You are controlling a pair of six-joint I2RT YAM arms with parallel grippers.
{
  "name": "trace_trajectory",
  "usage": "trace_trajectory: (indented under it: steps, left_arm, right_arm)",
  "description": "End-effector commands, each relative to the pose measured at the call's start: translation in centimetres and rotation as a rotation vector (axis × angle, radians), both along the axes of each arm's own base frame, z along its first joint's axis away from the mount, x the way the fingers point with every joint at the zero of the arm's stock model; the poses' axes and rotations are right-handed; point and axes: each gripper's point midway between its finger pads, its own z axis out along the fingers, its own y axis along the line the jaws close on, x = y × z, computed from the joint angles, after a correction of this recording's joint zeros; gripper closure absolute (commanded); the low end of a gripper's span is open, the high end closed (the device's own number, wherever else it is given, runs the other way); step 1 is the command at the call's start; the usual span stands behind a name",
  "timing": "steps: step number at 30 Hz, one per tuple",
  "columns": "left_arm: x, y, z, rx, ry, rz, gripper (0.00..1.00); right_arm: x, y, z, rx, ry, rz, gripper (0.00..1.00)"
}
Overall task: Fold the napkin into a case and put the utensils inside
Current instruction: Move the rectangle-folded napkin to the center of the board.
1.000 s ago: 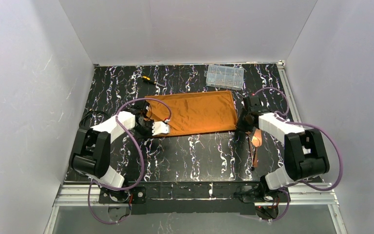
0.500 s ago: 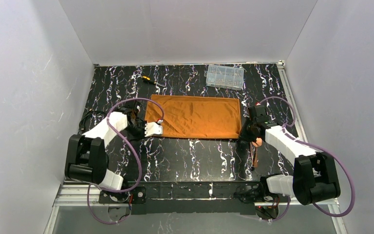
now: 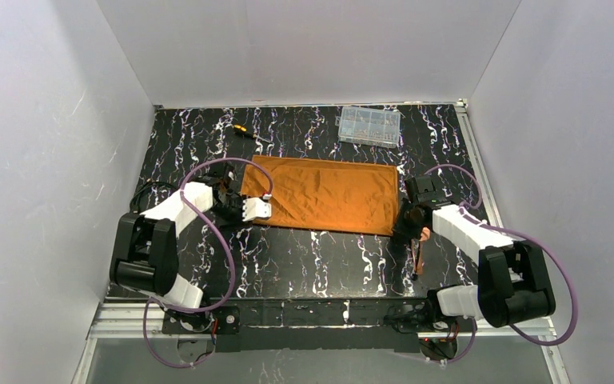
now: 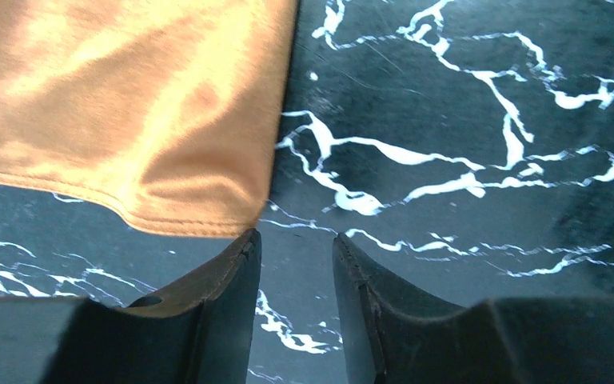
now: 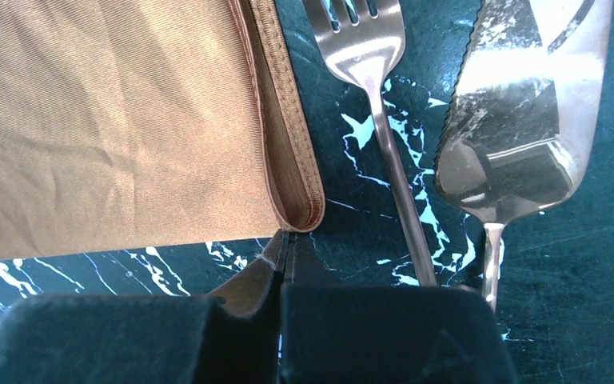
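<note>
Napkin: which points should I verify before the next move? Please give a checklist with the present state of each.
1. Napkin lies flat, folded to a rectangle: ok.
2. Left hand open, off the cloth: ok.
3. Right hand free of the napkin: not ok, shut on its corner.
4. Fork and knife inside the napkin: not ok, both lie beside it.
5. Screwdriver and compartment box apart from the napkin: ok.

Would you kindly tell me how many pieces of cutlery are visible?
2: a fork beside the napkin's hemmed edge, a knife just beyond the fork. Others may be hidden.
</note>
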Motion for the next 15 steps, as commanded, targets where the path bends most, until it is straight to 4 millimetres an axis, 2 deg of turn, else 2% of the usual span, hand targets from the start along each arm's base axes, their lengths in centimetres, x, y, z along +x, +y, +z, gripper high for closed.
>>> trace_trajectory:
  steps: [1, 6, 15]
  left_arm:
    - [3.1, -1.3, 0.8, -0.030, -0.109, -0.004, 0.63]
    - [4.1, -1.1, 0.9, -0.015, -0.170, -0.013, 0.55]
    - [2.8, -1.6, -0.5, 0.007, -0.094, -0.040, 0.55]
  right_arm:
    - [1.1, 0.3, 0.6, -0.004, -0.012, 0.018, 0.99]
    - [1.1, 0.4, 0.4, -0.004, -0.006, 0.028, 0.99]
    - [2.0, 0.9, 0.8, 0.007, -0.009, 0.044, 0.99]
